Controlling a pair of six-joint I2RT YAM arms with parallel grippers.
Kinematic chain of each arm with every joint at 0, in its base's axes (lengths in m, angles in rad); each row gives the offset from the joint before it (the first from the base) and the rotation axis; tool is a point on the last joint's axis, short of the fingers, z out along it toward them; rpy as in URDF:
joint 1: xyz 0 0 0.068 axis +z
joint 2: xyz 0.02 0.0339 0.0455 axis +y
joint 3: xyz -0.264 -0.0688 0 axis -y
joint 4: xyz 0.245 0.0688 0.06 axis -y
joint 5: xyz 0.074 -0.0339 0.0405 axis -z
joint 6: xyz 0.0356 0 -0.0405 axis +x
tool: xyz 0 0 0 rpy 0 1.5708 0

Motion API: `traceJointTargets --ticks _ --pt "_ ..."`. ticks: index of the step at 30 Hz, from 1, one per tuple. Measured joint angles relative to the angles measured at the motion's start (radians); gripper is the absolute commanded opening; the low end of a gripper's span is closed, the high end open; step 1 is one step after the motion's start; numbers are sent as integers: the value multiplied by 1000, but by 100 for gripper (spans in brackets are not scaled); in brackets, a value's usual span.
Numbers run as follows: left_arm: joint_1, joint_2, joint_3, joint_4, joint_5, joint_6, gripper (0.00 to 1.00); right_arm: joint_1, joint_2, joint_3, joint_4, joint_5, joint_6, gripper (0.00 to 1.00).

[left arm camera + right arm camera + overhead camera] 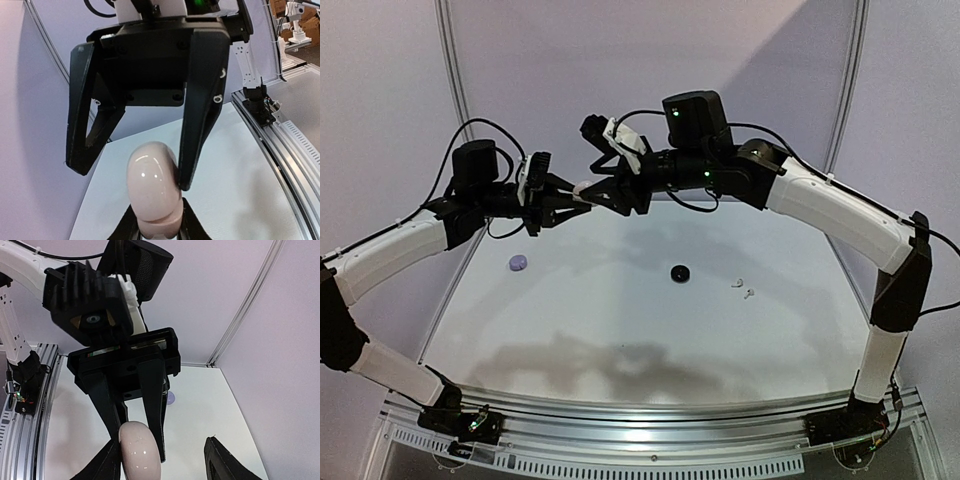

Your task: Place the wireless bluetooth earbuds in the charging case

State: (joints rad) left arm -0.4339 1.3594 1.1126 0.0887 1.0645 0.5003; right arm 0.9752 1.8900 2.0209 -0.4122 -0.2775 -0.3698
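**A:** State of the left end effector (560, 200)?

**B:** Closed narrow on the pale, rounded charging case (582, 189), which it holds in the air above the worktop (620, 330). In the left wrist view the case (152, 185) fills the gap between the fingers.

**A:** And the right end effector (610, 192)?

**B:** Its jaws stand wide and grip nothing. It faces the left one, and the case lies between its spread fingers. In the left wrist view one finger sits just at the case's side, but contact cannot be confirmed. The other finger stands apart.

**A:** What does only the overhead view show?

**B:** The white earbuds (738, 283) lie on the worktop right of centre, well apart from both end effectors. A round black item (679, 273) lies near centre and a lavender item (519, 262) to the left. The right wrist view shows only the lavender item (171, 398), behind the left end effector (140, 440).
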Motion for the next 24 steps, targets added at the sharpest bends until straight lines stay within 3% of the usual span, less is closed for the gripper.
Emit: traceJointTargets --ticks 14,24 --pt "-9 -3 -12 -57 -6 72 0 -17 4 1 18 31 53 59" --pt "-10 -3 -26 -9 2 -146 0 -36 4 1 45 -58 70 69"
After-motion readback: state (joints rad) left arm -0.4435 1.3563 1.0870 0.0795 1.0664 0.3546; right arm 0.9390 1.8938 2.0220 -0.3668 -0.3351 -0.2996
